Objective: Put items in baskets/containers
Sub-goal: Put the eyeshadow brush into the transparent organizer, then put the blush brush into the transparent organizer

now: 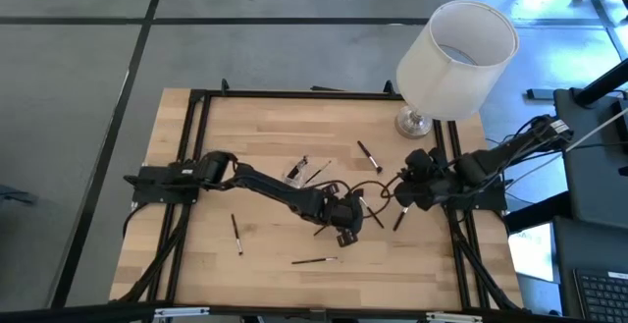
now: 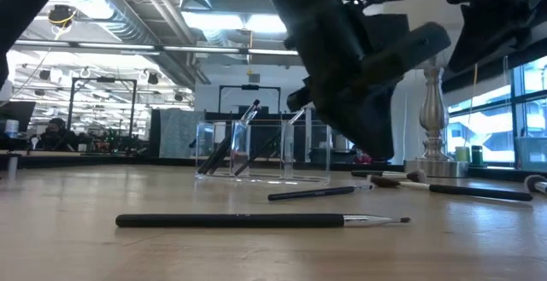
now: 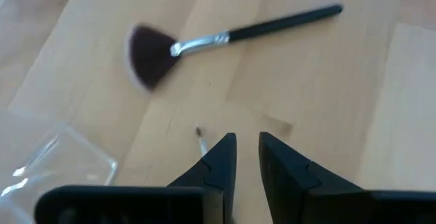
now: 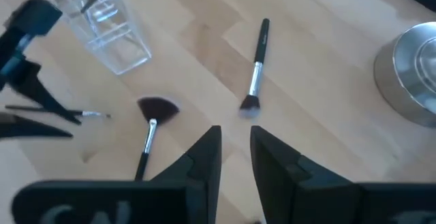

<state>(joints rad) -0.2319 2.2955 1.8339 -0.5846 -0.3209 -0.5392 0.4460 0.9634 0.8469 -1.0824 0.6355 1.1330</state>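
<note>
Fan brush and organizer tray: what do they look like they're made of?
Fan brush: glossy black handle, likely lacquered wood or plastic; shiny silver ferrule, apparently metal; soft dark bristles. Organizer tray: clear rigid plastic, probably acrylic, since the wooden table shows through its walls.

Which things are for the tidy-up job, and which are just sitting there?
For the job:
fan brush
long thin brush lying in front
fluffy-tipped brush
clear tray, some brushes already standing in it

Just there:
white lamp
wooden table
</note>
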